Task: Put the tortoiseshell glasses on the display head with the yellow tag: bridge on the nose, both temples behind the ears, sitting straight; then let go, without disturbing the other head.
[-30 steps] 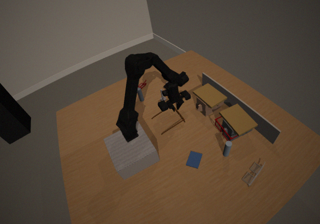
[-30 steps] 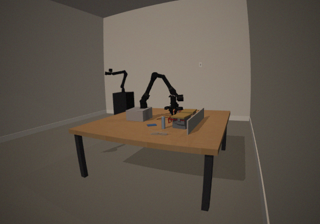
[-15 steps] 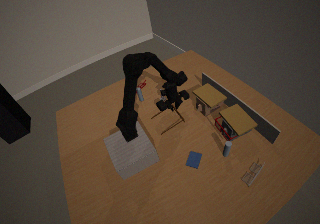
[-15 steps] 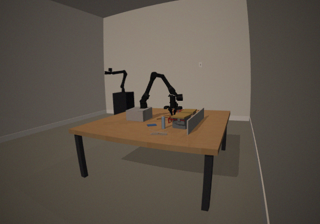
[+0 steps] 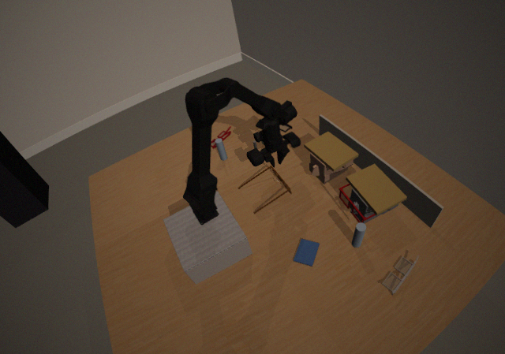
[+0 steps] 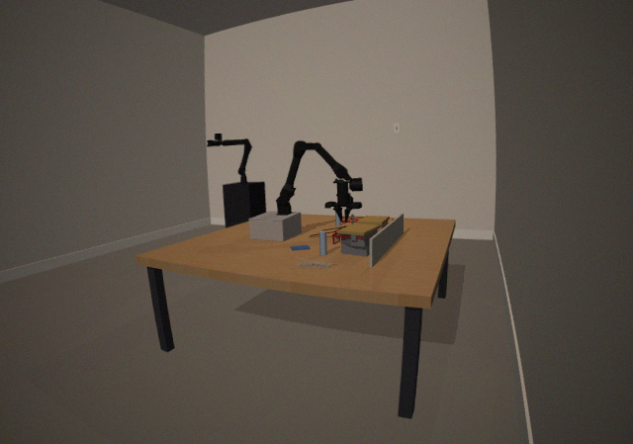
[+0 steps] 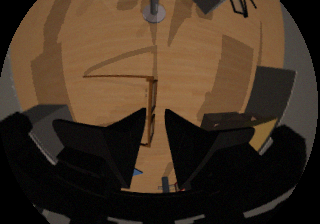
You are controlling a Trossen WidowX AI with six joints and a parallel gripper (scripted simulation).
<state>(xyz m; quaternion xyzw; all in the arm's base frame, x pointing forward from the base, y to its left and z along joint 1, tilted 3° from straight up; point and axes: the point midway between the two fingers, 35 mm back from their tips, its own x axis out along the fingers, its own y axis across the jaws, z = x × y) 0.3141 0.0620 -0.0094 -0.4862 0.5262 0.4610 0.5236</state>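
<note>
The tortoiseshell glasses (image 5: 272, 202) (image 7: 117, 76) rest low at the table top, temples spread toward the arm's base. My gripper (image 5: 277, 165) (image 6: 343, 220) (image 7: 155, 112) is slightly open and empty, pointing down above the front frame. In the wrist view the front frame passes below the fingertips, near the left one. A beige display head (image 5: 322, 171) stands right of the gripper under a mustard slab (image 5: 331, 150). A grey display head (image 6: 353, 247) beside it, under another mustard slab (image 5: 375, 188), has red glasses (image 5: 353, 204) at its face. I cannot make out a yellow tag.
A low upright panel (image 5: 402, 187) (image 6: 387, 239) stands behind the heads. Blue-grey cylinders (image 5: 358, 235) (image 5: 221, 150) stand near the grey head and at the far left. More red glasses (image 5: 223, 133), a blue pad (image 5: 306, 251) (image 6: 300, 247) and clear glasses (image 5: 405, 275) lie on the table.
</note>
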